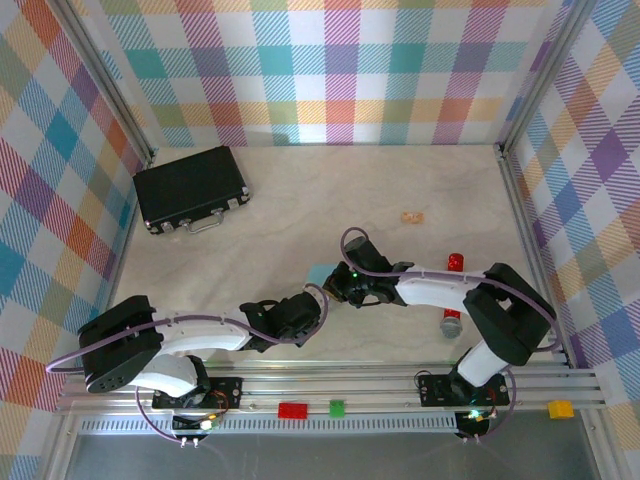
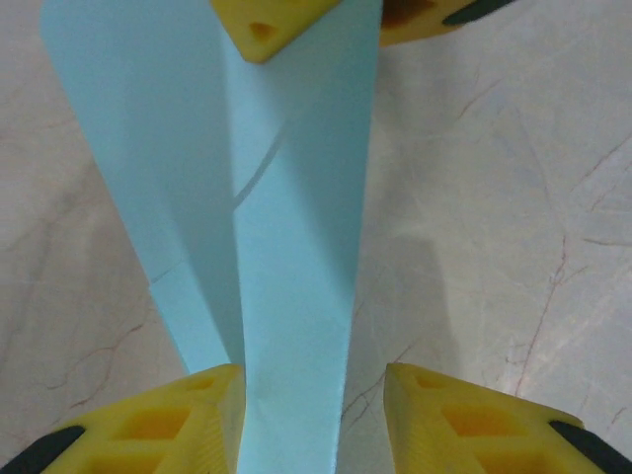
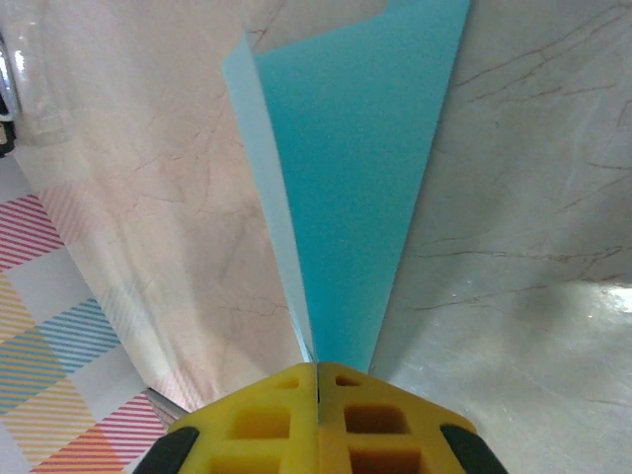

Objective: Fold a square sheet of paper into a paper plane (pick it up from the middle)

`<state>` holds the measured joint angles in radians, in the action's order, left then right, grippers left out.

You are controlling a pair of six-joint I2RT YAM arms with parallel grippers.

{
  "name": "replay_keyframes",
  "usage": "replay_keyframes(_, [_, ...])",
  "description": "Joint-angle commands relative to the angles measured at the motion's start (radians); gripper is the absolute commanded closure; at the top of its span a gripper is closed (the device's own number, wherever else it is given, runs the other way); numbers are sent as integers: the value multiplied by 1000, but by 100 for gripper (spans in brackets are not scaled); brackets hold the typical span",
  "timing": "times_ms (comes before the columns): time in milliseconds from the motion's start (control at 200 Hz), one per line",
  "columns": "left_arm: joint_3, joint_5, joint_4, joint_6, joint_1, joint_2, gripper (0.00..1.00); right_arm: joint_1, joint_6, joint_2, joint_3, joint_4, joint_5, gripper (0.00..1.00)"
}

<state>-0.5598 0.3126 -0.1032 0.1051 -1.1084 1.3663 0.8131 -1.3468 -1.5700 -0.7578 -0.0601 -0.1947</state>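
Note:
The light turquoise-blue paper is folded into a slim, layered dart with a centre crease, the paper plane. My right gripper is shut on its narrow end, and the paper fans out away from the fingers. My left gripper is open around the other part of the dart, which lies against its left finger and apart from the other one. The right gripper's yellow fingertips show at the top of the left wrist view. In the top view both grippers meet mid-table, with a bit of paper showing.
A black case lies at the back left. A small tan scrap sits toward the back right. A red-tipped marker lies partly under the right arm. Small coloured bricks sit on the front rail.

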Motion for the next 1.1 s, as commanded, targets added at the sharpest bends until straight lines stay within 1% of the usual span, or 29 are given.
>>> replay_keyframes(0, [6, 40, -11, -24, -10, -10, 60, 3, -8, 26, 25, 4, 14, 100])
replay_keyframes(240, [1, 22, -7, -31, -10, 4, 73, 3, -9, 23, 26, -3, 9, 100])
replay_keyframes(330, [3, 18, -6, -30, -11, 5, 75, 3, -5, 23, 23, 0, 9, 100])
replay_keyframes(465, [5, 20, -8, -28, -11, 5, 76, 3, -9, 25, 25, -3, 11, 100])
replay_keyframes(535, [5, 20, -8, -29, -11, 7, 75, 3, -8, 31, 27, 0, 16, 100])
replay_keyframes(625, [5, 16, -5, -31, -11, 9, 75, 3, -7, 32, 27, 1, 16, 100])
replay_keyframes(710, [5, 17, -2, -29, -11, 13, 79, 4, -8, 28, 26, 0, 11, 100])
replay_keyframes(1095, [8, 15, 11, -22, -11, 21, 90, 4, -10, 22, 24, -5, 9, 100])
